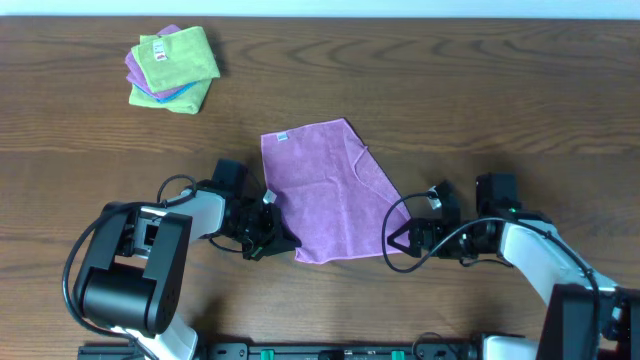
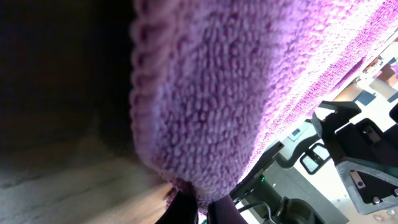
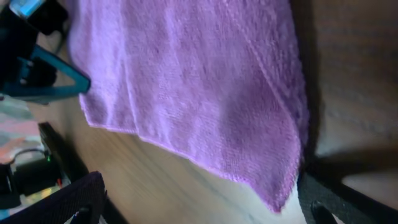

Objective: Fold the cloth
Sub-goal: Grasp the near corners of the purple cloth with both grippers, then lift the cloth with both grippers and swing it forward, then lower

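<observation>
one lilac microfibre cloth (image 1: pixel 330 200) on the wooden bench (image 1: pixel 480 90): left fingers (image 1: pixel 268 236) clamped on its edge, right fingers (image 1: pixel 398 240) wide apart by its corner.

Table (image 1: pixel 450 90) holds lilac cloth (image 1: pixel 325 195) and, seemingly, folded stack (image 1: pixel 172 68).

Robotics lab: robot arms (image 1: pixel 130 260) at a wooden table (image 1: pixel 450 80).

Open table (image 1: pixel 480 90) stretches beyond and right of the cloth (image 1: pixel 325 195) — only a stack of folded cloths (image 1: pixel 172 68) sits far left, well apart. Nearer, the left gripper (image 1: pixel 274 238) and right gripper (image 1: pixel 402 240) crowd the cloth's front corners.
</observation>
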Controlling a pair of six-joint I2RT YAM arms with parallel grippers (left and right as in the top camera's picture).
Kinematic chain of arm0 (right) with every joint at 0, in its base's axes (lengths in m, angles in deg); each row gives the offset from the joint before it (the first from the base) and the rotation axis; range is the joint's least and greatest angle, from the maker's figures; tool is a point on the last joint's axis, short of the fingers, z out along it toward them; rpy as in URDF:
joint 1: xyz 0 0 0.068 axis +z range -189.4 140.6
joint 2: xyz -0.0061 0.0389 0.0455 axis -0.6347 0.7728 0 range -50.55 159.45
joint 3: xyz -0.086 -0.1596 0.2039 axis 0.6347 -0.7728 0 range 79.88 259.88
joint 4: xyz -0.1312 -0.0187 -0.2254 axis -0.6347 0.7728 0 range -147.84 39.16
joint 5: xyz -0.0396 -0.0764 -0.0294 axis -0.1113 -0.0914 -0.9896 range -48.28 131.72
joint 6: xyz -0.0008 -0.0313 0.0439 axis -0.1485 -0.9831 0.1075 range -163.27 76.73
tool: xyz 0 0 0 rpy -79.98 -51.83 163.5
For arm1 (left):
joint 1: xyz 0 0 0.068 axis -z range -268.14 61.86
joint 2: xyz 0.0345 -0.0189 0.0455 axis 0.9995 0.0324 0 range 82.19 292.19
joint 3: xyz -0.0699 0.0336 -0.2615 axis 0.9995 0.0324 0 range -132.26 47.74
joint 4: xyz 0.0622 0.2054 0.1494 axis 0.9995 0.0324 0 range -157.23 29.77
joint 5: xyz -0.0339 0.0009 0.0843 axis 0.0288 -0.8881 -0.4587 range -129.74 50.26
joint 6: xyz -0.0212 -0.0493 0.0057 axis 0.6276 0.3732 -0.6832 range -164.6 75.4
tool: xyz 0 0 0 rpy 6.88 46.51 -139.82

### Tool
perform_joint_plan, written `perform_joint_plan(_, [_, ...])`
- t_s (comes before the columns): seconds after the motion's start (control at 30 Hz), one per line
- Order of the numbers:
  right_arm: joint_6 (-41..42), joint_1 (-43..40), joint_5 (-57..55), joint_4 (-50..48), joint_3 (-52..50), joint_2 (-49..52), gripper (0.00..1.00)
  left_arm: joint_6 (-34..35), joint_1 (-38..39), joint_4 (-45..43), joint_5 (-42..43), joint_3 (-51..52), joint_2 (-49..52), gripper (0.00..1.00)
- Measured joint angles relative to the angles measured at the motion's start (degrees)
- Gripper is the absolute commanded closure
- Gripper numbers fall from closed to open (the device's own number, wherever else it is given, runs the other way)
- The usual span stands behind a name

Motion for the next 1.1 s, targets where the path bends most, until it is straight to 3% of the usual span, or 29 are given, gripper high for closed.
perform_joint_plan(0.4, [4.72, 0.04, 1.18, -7.69, -2.19, -0.24, 0.06, -0.09, -0.28, 0.02, 0.96, 0.0, 0.2, 0.94])
perform_joint_plan(0.47, [4.96, 0.5, 1.77, -9.4, -2.1, 0.94, 0.13, -0.09, -0.28, 0.02, 0.96, 0.02, 0.2, 0.94])
perform_joint_plan(0.5, [5.14, 1.11, 2.47, -10.78, -1.92, 2.21, 0.21, -0.07, -0.28, 0.02, 0.98, 0.02, 0.2, 0.94])
perform_joint_plan(0.57, [5.09, 2.4, 3.28, -12.85, -1.57, 4.11, 0.49, -0.11, -0.31, 0.0, 0.98, 0.02, 0.2, 0.94])
perform_joint_plan(0.6, [5.29, 3.02, 2.91, -13.97, -1.57, 5.42, 0.69, -0.11, -0.31, 0.0, 0.98, 0.02, 0.2, 0.94])
perform_joint_plan(0.67, [5.57, 3.85, 2.51, -15.06, -1.62, 7.85, 0.99, -0.09, -0.33, -0.02, 1.14, 0.04, 0.2, 0.95])
perform_joint_plan(0.87, [6.71, 4.24, 0.61, -14.12, -2.23, 8.22, 0.99, -0.09, -0.5, 0.04, 1.49, -0.02, 0.2, 0.94])
perform_joint_plan(1.1, [8.63, 4.24, -3.56, -9.88, -1.66, -0.79, 0.99, -0.11, -2.05, -0.07, 3.17, -4.13, 1.4, 0.94])
